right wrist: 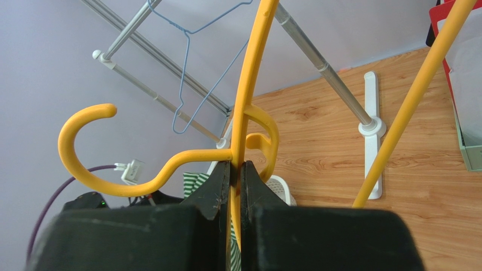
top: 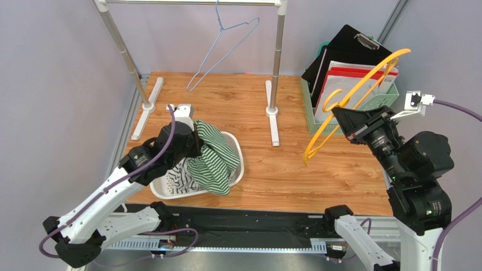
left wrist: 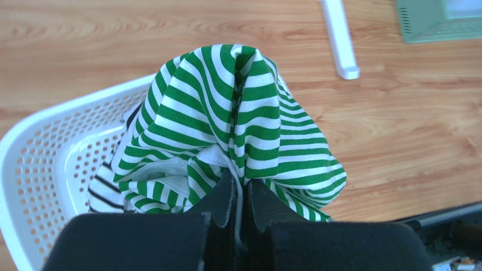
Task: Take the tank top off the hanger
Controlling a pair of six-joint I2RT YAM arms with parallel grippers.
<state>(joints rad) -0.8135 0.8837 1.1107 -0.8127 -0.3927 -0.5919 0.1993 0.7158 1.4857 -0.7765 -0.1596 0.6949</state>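
White basket (left wrist: 39, 169): on tabletop (top: 294, 164); holds black-and-white striped garment (top: 181, 178).
Tank top (left wrist: 237, 124): green-striped, bunched over the basket, draping onto it.
Left tool (left wrist: 240, 195): clamped on tank top.
Right tool (right wrist: 236, 169): clamped on bare yellow hanger (right wrist: 252, 84).
Green bin (top: 309, 104): black clipboard (top: 345, 48), folders, upright.

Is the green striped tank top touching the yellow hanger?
Apart. The top external view shows the tank top in the left end effector over the white basket, the yellow hanger in the right end effector, bare table between them.
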